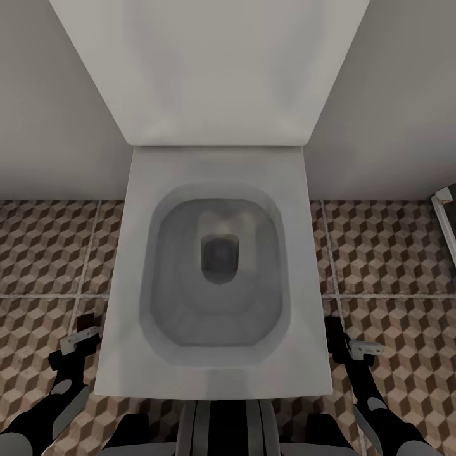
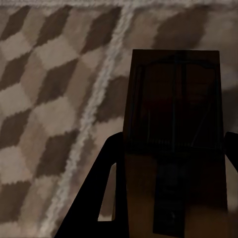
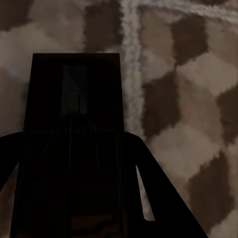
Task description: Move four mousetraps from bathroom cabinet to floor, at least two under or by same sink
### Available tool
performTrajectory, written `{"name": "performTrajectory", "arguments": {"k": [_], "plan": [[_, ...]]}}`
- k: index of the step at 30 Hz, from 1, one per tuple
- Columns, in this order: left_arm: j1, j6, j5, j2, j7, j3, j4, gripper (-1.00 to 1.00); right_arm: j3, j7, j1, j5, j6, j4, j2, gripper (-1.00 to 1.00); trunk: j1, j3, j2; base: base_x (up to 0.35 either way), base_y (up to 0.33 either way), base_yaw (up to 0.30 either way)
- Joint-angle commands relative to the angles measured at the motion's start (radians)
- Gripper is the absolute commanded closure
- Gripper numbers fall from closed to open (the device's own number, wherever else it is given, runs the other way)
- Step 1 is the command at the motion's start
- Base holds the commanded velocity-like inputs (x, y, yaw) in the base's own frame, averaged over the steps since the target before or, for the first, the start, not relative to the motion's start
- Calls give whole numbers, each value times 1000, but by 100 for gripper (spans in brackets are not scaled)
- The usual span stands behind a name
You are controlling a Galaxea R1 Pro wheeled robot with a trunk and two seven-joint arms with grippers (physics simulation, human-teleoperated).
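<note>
A dark tan mousetrap (image 2: 173, 99) with wire parts sits between the fingers of my left gripper (image 2: 171, 146), which is shut on it, above the cube-patterned bathroom floor (image 2: 44, 99). My right gripper (image 3: 69, 141) is shut on another mousetrap (image 3: 77, 94) in the same way, also over the tiles. In the head view, the left gripper (image 1: 81, 329) hangs low at the left of a toilet and the right gripper (image 1: 337, 334) at its right, both close to the bathroom floor (image 1: 50, 253). The cabinet is out of view.
A white toilet (image 1: 215, 380) with its lid up against the wall stands straight ahead between my two arms. Grey walls close the space behind it. A white-framed edge (image 1: 445, 221) shows at the far right.
</note>
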Motion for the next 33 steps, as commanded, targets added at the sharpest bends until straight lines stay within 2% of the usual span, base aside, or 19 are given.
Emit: {"name": "performTrajectory", "arguments": {"k": [1,6,9,33], "plan": [[-1,-4,5,1,9,-8,0,100,7,0,0,-11,-4,1,-1,100,0,0,0,0,0,0],[-1,-4,5,1,9,-9,0,100,7,0,0,-11,-5,0,-1,100,0,0,0,0,0,0],[-1,-6,4,-1,9,-9,0,100,7,0,0,-11,-4,1,-1,100,1,-12,-1,0,0,0],[-1,-41,5,0,19,-8,0,100,7,0,0,-11,-5,1,-1,100,1,-12,-1,0,0,0]]}}
